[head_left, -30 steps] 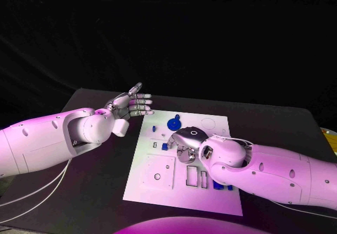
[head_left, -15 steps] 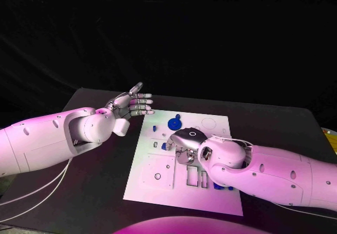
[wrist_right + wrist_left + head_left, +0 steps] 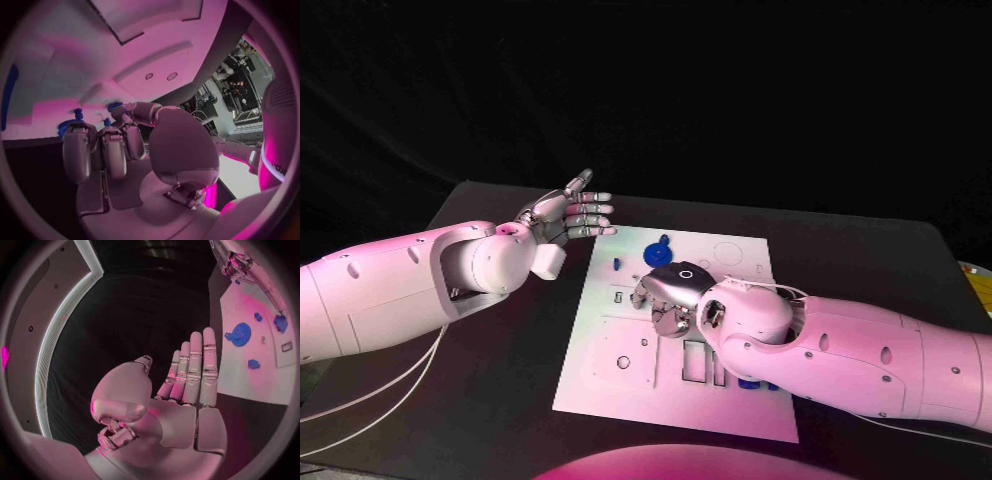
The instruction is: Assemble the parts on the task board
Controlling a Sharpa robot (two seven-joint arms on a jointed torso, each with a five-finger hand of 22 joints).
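Two hands at work: right hand (image 3: 668, 296) curls low over the board (image 3: 635, 385) mid-surface, whether gripping a part (image 3: 638, 299) I cannot tell; left hand (image 3: 568, 215), open, waits clear off its far-left corner.

The task board (image 3: 678, 400) looks like a flat, matt white sheet, smooth, with crisp-edged cutouts; it could be plastic or painted metal (which of the two cannot be told). On it, the parts (image 3: 659, 245) beyond the right hand are blue with a smooth, plastic-like face and a slight sheen. The table (image 3: 848, 250) around the board is black and matt, giving back almost no light. Both arms wear smooth, glossy white shells like moulded plastic. The left hand (image 3: 570, 216), beside the board's far corner, has silvery metallic segments with paler pads; the right hand (image 3: 671, 295), over the board's middle, shows polished metal with bright highlights.
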